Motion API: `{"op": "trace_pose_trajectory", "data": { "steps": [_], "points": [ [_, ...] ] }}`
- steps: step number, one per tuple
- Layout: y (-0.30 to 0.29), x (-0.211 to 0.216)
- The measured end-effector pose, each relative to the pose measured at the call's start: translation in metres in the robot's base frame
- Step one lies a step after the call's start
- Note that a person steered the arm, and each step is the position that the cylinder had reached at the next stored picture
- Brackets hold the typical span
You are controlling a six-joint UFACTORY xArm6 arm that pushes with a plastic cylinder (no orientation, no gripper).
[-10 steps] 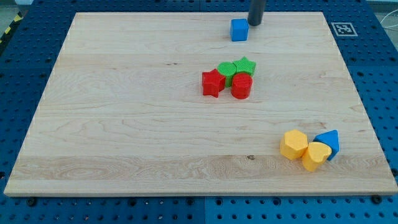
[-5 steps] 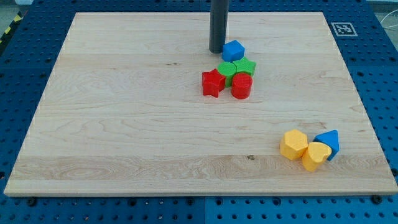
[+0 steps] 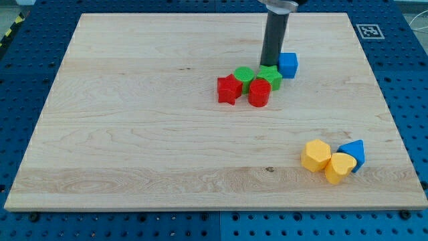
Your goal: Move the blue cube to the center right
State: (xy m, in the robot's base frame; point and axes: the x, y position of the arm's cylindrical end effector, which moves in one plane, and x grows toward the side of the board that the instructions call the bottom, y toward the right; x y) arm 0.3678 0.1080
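The blue cube (image 3: 288, 64) lies on the wooden board (image 3: 134, 134) right of centre in the upper part, just right of the green star (image 3: 269, 77). My tip (image 3: 269, 65) stands at the cube's left side, touching or nearly touching it, just behind the green star. The rod rises from there to the view's top edge.
A green cylinder (image 3: 243, 76), a red star (image 3: 229, 89) and a red cylinder (image 3: 259, 93) cluster with the green star below-left of my tip. At the lower right sit a yellow hexagon (image 3: 315, 155), a yellow heart (image 3: 340, 167) and a blue triangular block (image 3: 353, 153).
The blue cube moved down from the top edge, then right past the green star. My tip went round from its upper right to its left side and followed it right.
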Motion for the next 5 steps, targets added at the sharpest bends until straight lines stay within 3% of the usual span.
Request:
{"op": "trace_pose_trajectory", "data": {
  "steps": [2,5],
  "points": [
    [0.023,-0.041],
    [0.070,0.007]
  ]
}}
